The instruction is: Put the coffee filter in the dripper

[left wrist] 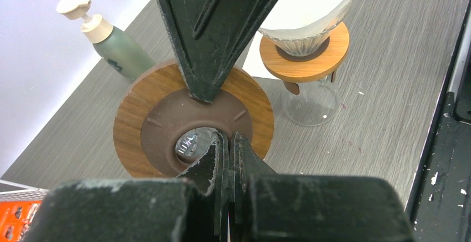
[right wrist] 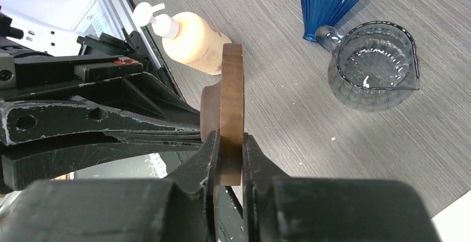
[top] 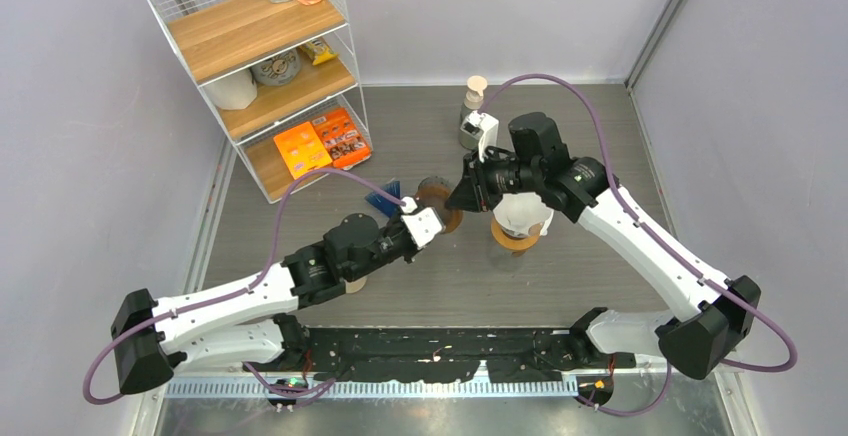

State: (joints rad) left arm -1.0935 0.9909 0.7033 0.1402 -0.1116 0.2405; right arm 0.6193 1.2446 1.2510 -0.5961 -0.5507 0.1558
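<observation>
Holding one part between two arms is the main hazard at this stage. The left gripper [left wrist: 229, 142] is pinched fully shut on the brown inner rim of the wooden ring [left wrist: 139, 120]. The right gripper [right wrist: 230, 142] is narrow, its fingers [right wrist: 208, 159] pressed against both faces of the same ring at its outer edge. The ring stands on edge in the air above the counter [right wrist: 311, 120].

The coffee filter [left wrist: 316, 3] is held by neither gripper. It sits open in the glass dripper [left wrist: 300, 45], which rests by its wooden collar [left wrist: 333, 53] on a clear glass stand [left wrist: 311, 106] just beside the ring.

Probable faults:

1. Opposed pull. If either arm moves before the other releases, the ring may twist, slip or strain both grips.
2. Drop. If both release together, the ring falls to the counter (a glass server [right wrist: 375, 64] and a blue cone [right wrist: 327, 0] lie on it nearby).
3. Collision. In the top view the right wrist overlaps the filter; a sideways swing could crush the paper or topple the dripper from its stand.
4. Unseated filter. Whether the paper lies flush against the dripper wall cannot be told.
</observation>
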